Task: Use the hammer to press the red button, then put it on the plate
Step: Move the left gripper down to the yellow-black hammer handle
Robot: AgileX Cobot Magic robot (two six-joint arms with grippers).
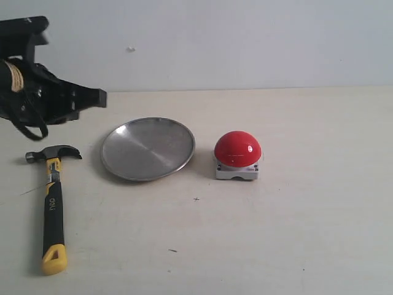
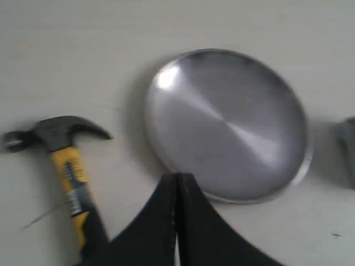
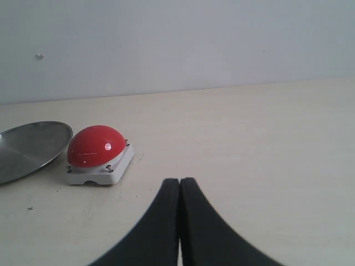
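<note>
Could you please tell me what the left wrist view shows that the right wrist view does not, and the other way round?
Only the left wrist view shows the hammer, lying flat beside the plate, which it sees almost whole. Only the right wrist view shows the red button with its dome, and the wall behind. Both show the plate (cut off in the right wrist view), the pale table, and a shut gripper: the left gripper in one, the right gripper in the other.
</note>
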